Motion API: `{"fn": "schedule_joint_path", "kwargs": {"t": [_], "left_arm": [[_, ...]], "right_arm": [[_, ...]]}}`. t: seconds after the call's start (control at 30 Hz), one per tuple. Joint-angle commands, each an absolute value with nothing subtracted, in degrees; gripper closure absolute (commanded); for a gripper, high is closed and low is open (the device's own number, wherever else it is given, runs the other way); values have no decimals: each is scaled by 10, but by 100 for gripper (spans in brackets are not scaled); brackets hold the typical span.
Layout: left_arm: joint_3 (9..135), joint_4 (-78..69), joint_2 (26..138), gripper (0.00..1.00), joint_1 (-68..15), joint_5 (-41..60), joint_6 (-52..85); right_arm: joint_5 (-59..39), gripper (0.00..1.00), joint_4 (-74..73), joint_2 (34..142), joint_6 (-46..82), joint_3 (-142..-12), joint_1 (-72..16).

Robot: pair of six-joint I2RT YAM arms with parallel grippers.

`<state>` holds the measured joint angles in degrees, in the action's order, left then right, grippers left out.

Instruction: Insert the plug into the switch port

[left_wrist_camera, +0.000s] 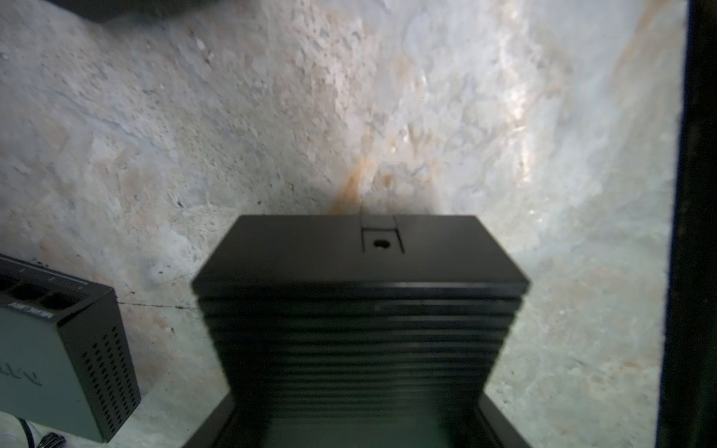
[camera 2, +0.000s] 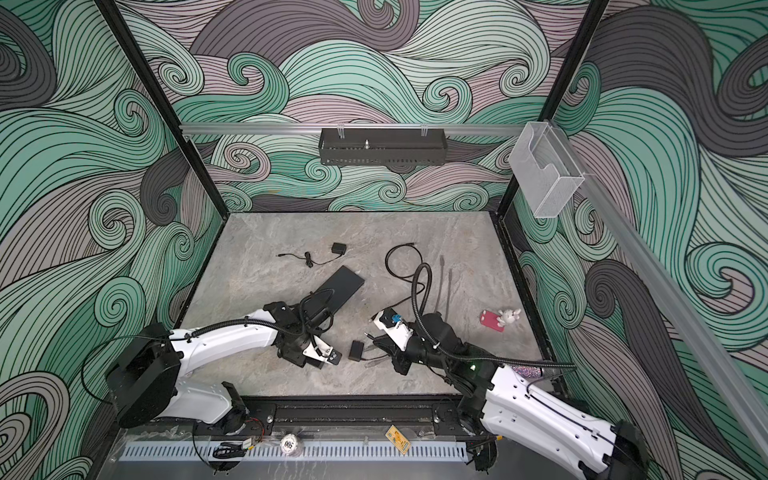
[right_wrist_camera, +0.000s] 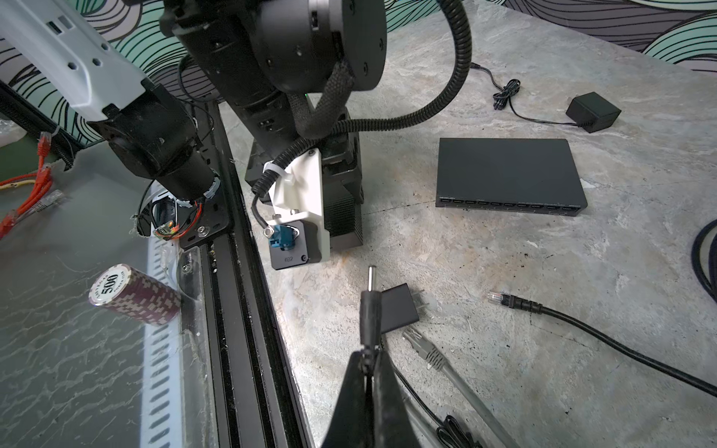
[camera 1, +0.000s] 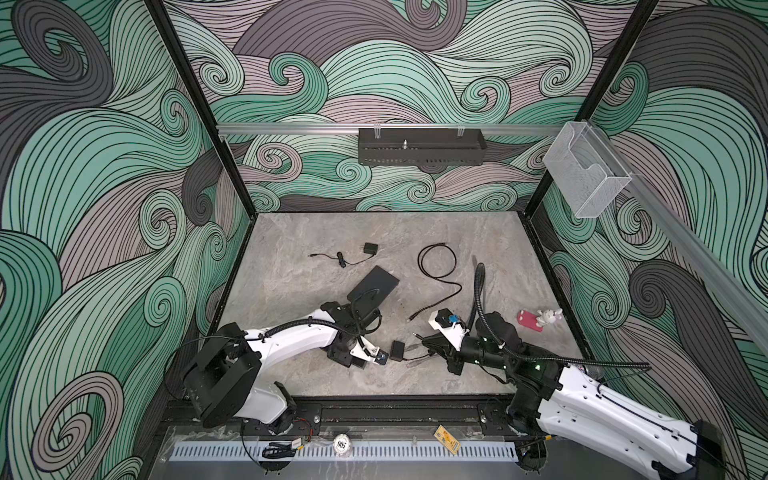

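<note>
Right gripper (right_wrist_camera: 368, 355) clamped on the plug (right_wrist_camera: 368, 318), tip free. Best carry it to the switch (right_wrist_camera: 504, 170), square up to the round power port by the left gripper, ease in.

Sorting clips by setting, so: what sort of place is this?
Probably a lab robot cell, not a home or office: patterned walls on black frame posts box in a stone-look table, with a network switch and loose cables laid out as props.

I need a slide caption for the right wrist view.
Right hand pinches the barrel plug; the black switch lies apart on the table.
</note>
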<state>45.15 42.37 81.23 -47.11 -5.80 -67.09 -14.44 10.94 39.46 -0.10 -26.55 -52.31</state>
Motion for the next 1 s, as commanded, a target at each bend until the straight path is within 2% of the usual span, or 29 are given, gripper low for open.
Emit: {"fn": "schedule_joint_path", "kwargs": {"t": [0.0,0.33,0.37,0.4,0.7,0.83,0.97], "left_arm": [[470,428,833,47,-469,-35,-690],[499,446,868,41,-471,-20,-664],[506,453,869,26,-471,-19,-658],[511,460,869,2,-471,-17,-655],[524,476,832,1,-479,-42,-625],[562,435,749,1,-479,-54,-500],[633,430,681,1,-456,-55,-292]], "right_arm": [[-152,100,92,382,16,-250,-528],[-130,100,120,336,22,-238,-529],[-128,100,124,333,22,-238,-529],[-128,100,127,331,22,-237,-529],[-126,100,139,335,17,-241,-529],[-139,100,132,369,21,-243,-530],[-148,100,81,432,43,-235,-552]]}}
